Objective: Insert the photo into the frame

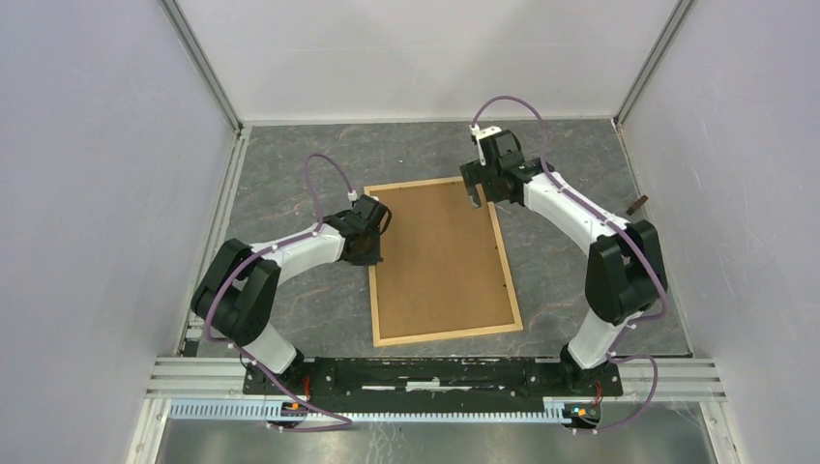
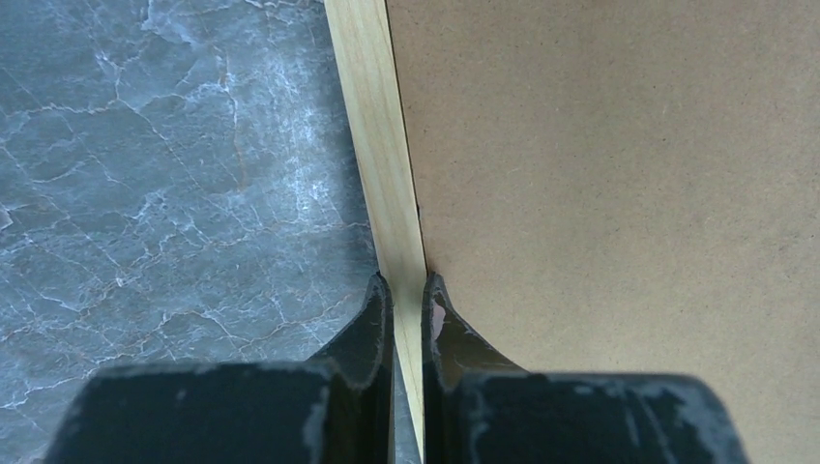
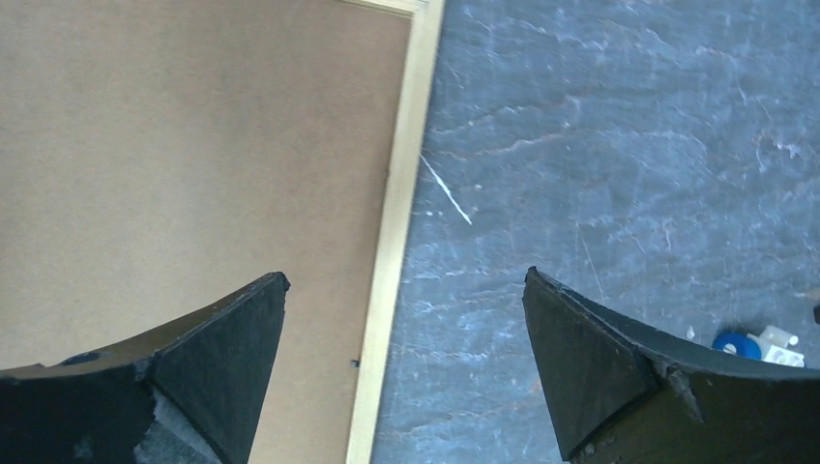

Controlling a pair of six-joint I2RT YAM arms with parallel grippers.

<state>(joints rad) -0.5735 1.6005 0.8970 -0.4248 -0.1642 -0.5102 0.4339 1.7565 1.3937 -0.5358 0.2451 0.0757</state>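
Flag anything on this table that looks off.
The frame lies skewed to the table's edges, brown backing board up, with no photo showing. A thin white streak marks the table beside its right rail. Nothing looks broken.

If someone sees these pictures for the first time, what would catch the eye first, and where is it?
First, the light wooden frame lying flat in the middle of the grey marbled table, filled by a plain brown backing board. Next, the two arms flanking it: the left gripper shut over the frame's left rail, the right gripper wide open above the right rail near the far corner.
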